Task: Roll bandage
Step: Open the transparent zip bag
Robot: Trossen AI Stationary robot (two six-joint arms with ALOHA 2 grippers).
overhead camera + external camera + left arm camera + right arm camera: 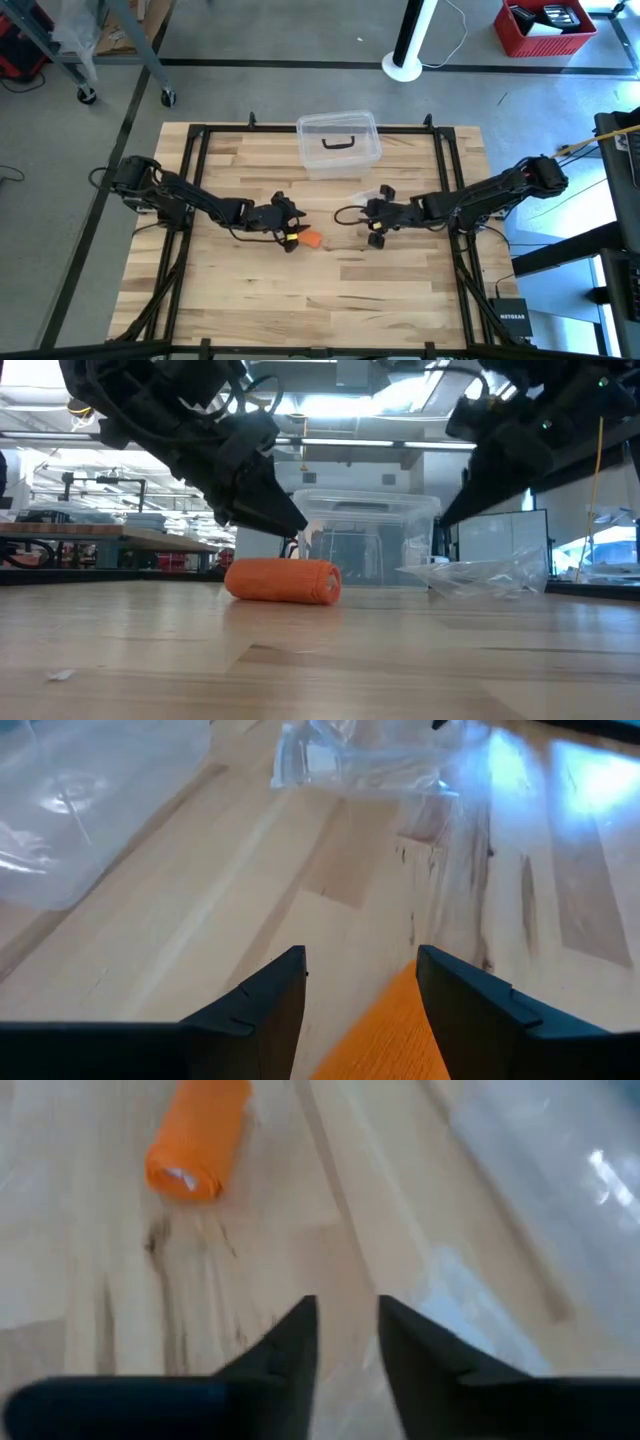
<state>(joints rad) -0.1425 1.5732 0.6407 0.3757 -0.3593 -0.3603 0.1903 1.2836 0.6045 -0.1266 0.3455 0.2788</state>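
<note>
The bandage (311,239) is a small orange roll lying on its side on the wooden table (300,300), near the middle. My left gripper (290,228) hovers just above the roll's left end, open. In the left wrist view the orange roll (385,1035) shows low between its two fingers, and in the low view the fingertips (290,525) stand clear above the roll (283,580). My right gripper (375,232) hangs to the roll's right, off the table. Its fingers are a narrow gap apart (348,1308) with nothing between them, and the roll (195,1135) lies ahead of it.
A clear plastic box (338,143) with a black handle stands at the table's far middle. A crumpled clear wrapper (366,195) lies between the box and my right gripper, also seen as the wrapper (480,575) in the low view. The near half of the table is bare wood.
</note>
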